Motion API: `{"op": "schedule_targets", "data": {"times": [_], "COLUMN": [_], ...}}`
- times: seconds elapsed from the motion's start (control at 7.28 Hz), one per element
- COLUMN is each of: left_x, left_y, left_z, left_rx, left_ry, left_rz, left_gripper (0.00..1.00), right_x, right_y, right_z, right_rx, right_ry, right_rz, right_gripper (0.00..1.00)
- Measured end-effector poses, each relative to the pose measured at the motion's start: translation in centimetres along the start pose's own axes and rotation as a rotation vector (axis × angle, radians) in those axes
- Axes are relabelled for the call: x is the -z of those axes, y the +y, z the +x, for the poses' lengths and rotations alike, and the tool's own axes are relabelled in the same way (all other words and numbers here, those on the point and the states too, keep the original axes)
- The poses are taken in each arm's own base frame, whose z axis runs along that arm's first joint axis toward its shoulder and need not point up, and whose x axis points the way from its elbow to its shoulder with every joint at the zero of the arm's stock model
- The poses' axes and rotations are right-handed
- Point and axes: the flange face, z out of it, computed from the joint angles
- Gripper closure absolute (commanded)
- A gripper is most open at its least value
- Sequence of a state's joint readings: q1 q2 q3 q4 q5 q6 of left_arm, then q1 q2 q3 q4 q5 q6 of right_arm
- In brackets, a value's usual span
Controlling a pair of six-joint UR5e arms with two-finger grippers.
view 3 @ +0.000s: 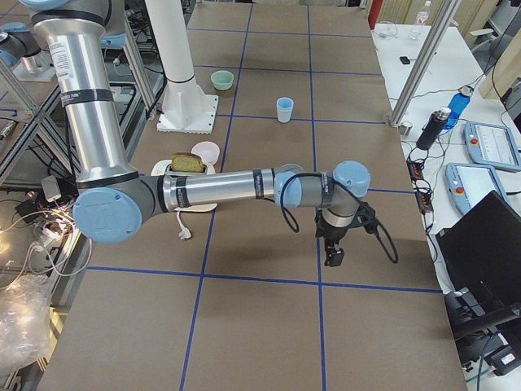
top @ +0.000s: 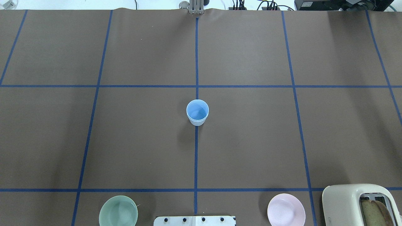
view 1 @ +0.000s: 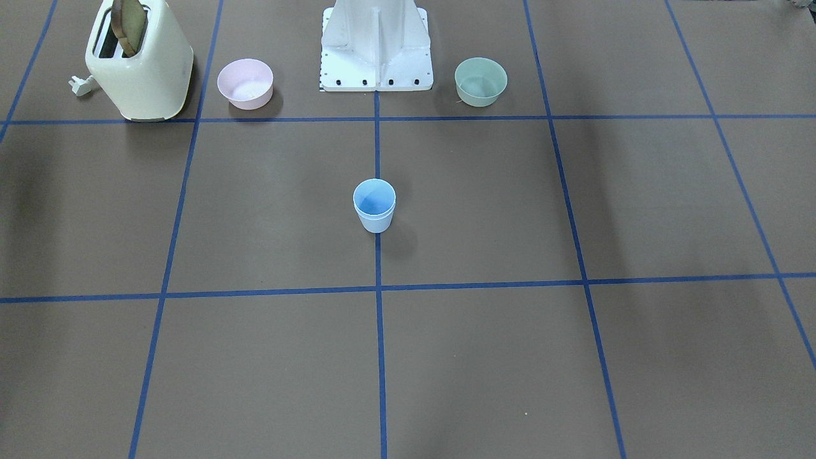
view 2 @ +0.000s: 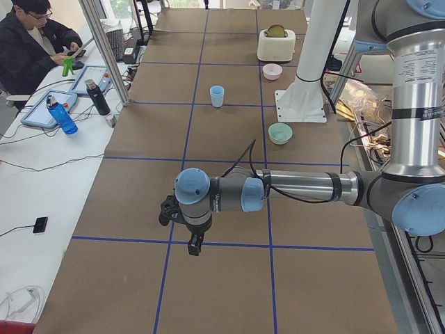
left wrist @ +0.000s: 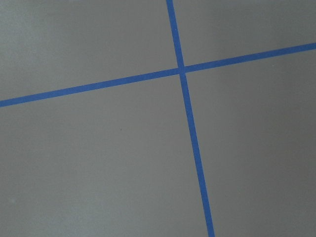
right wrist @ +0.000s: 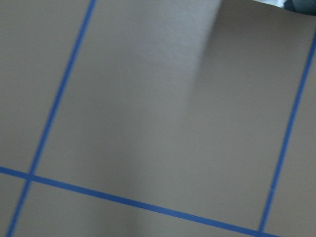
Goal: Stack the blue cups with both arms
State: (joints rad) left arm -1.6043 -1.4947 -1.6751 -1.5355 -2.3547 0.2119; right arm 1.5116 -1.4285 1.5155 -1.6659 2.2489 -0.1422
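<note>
Surface: brown point(top: 251, 141), wide and flat, with blue tape point(top: 196, 157) that cuts it into big squares.
Cups: pale blue point(top: 197, 112), upright, in the middle of the surface, right on the middle tape line. Only one cup shape shows. A line runs round its side just under the rim, so one cup seems to sit inside the other.
Left arm: long and grey point(view 2: 299, 186), seen only from the side. It lies out flat over the end of the surface, well apart from the cups.
Left hand: black point(view 2: 195, 245), pointing down high above the surface. It holds nothing. I cannot tell if its fingers are spread or pressed together.
Right arm: grey too point(view 3: 220, 187), stretched out over the other end of the surface, also far from the cups.
Right hand: black point(view 3: 334, 254), pointing down, with nothing in it. Spread or pressed together, I cannot tell.
Wrist views: brown surface and blue tape, plus a bit of white and something dark past the edge in the right one.
Base: white point(view 1: 376, 48), at the robot's edge.
Green bowl: point(view 1: 480, 81) near the base, on the robot's left.
Pink bowl: point(view 1: 245, 83) near the base, on the robot's right.
Toaster: cream point(view 1: 140, 64), just beside the pink bowl, with bread point(view 1: 129, 25) sticking up out of it.
Man: point(view 2: 31, 42) sits at a white desk beside the surface.
</note>
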Motion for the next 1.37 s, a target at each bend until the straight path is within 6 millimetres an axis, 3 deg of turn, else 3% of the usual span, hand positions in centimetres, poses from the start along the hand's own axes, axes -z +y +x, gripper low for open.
{"op": "schedule_targets", "data": {"times": [0.14,0.41,1.37], "left_x": [0.0,-0.2,-0.7], "left_y": [0.0,0.3,1.3], "left_z": [0.0,-0.2,-0.5], "left_rx": [0.001,0.005,0.018], "left_ry": [0.000,0.000,0.003], "left_rz": [-0.001,-0.005,-0.015], "left_gripper": [0.02,0.02,0.02], "right_x": [-1.0,-0.9,-0.4], "right_y": [2.8,5.2,5.8], "right_z": [2.4,4.4,4.7], "right_rx": [-0.044,-0.088,-0.109], "right_ry": [-0.004,-0.005,-0.011], "right_rz": [-0.017,-0.011,0.002], "right_gripper": [0.00,0.00,0.00]}}
